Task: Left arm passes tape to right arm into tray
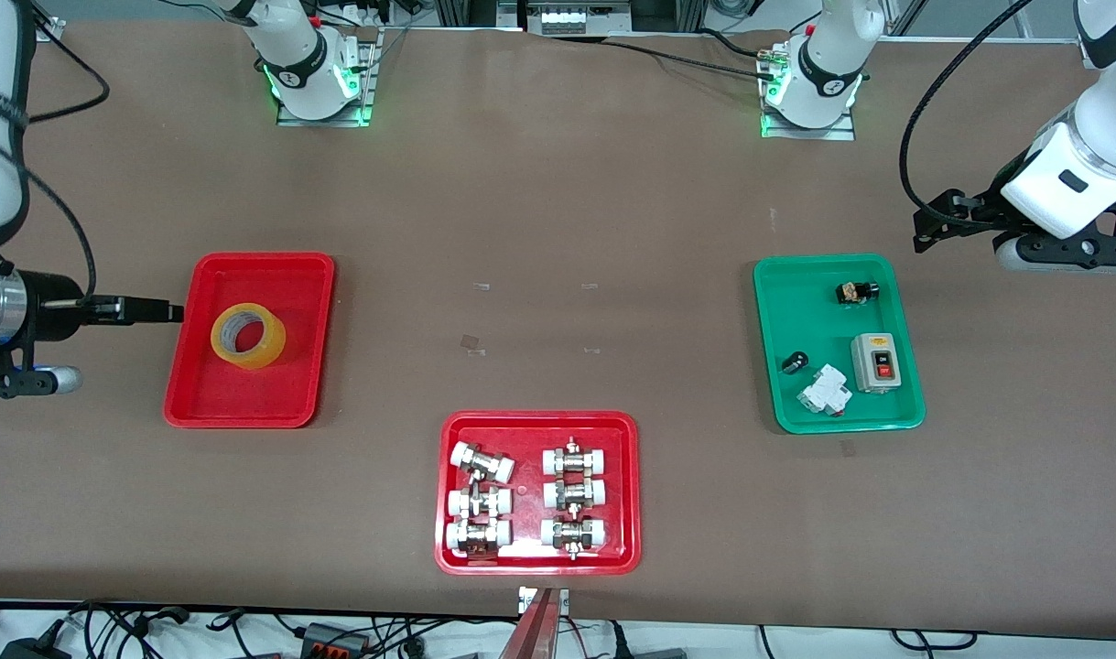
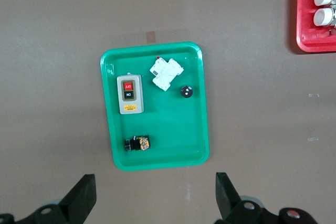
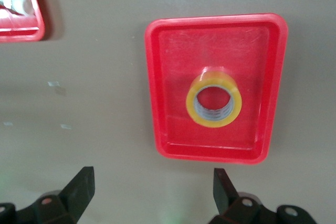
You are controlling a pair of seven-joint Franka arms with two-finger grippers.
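Tape (image 3: 213, 103) lies in tray (image 3: 163, 77), apart from right end effector (image 3: 152, 195).

Lighting: even, diffuse, from overhead. Front view bright and sharp across the brown table (image 1: 558, 183). Shadows soft and short; faint darker bands run over the table's middle. Green indicator glow at both arm bases along the table's edge by the robots. Small specular highlights on the metal fittings (image 1: 571, 499) and on the glossy floor of their red tray (image 1: 448, 549). Left wrist view evenly lit, crisp on the green tray (image 2: 107, 129). Right wrist view softer, slightly hazy; pale sheen on the plain red tray (image 3: 157, 103), tape (image 3: 213, 103) edges mildly blurred.
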